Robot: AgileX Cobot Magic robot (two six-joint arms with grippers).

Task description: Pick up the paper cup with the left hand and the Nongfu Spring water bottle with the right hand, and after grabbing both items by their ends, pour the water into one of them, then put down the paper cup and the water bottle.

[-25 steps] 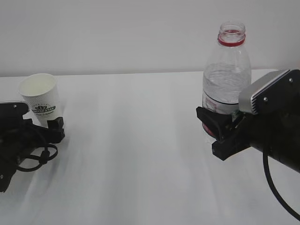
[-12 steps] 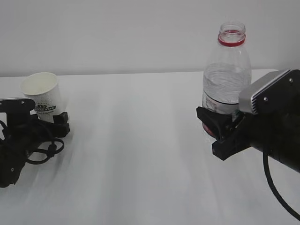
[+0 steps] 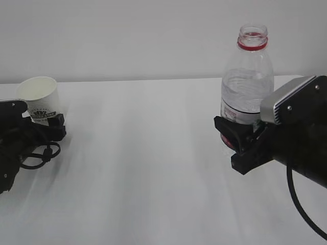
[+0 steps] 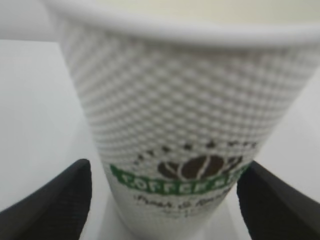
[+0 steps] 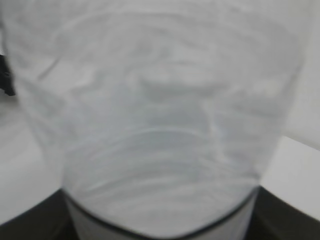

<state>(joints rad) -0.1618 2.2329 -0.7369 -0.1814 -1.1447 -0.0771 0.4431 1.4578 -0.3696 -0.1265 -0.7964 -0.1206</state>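
The white paper cup [image 3: 40, 99] with a green logo leans left at the table's left side. My left gripper [image 3: 46, 122] is open around its lower part. In the left wrist view the cup [image 4: 185, 100] fills the frame between the two black fingers [image 4: 55, 200]. A gap shows on the left, and the right finger meets the cup's side. The uncapped Nongfu Spring water bottle [image 3: 248, 81] stands upright on the right with water [image 3: 248, 94] inside. My right gripper [image 3: 232, 135] is shut on its labelled lower part. The bottle [image 5: 160, 125] fills the right wrist view, blurred.
The white table [image 3: 153, 153] runs between the two arms, with a pale wall behind it. The bulky right arm body [image 3: 296, 143] sits at the right edge. Cables hang from the left arm [image 3: 30, 153].
The left gripper first shifted right and up, then back left, and the cup went with it. The right gripper and the bottle stayed still.
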